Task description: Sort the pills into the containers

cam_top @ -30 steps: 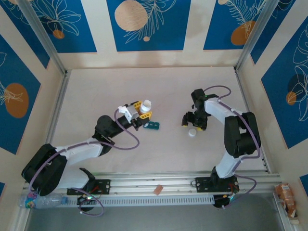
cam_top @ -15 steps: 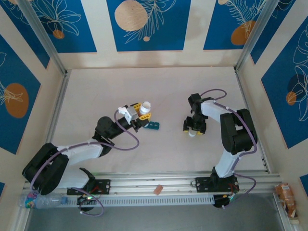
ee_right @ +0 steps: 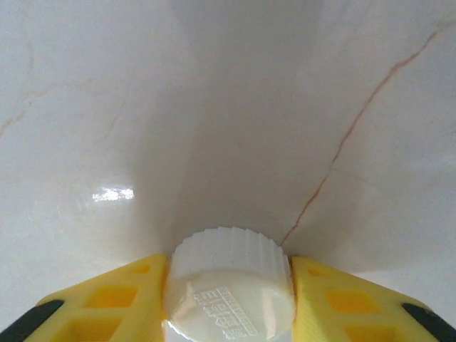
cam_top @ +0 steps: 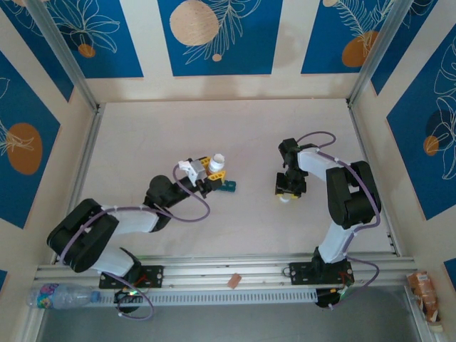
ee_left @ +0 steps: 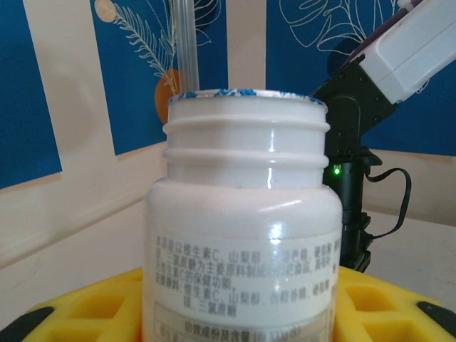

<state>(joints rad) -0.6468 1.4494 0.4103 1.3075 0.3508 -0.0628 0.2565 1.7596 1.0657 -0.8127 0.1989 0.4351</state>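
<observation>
The right fingers [ee_right: 107, 303], apart a second ago, now clamp the white cap [ee_right: 231, 285] on the surface [ee_right: 214, 107]; the left fingers [ee_left: 92, 306] still grip the white bottle [ee_left: 242, 214].

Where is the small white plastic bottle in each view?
Top external: small white plastic bottle left of centre, in the left pincer.
Left wrist: bottle at centre, upright, neck uncapped.
Shared landmark: white right arm, right of centre from above, upper right in the wrist view.
</observation>
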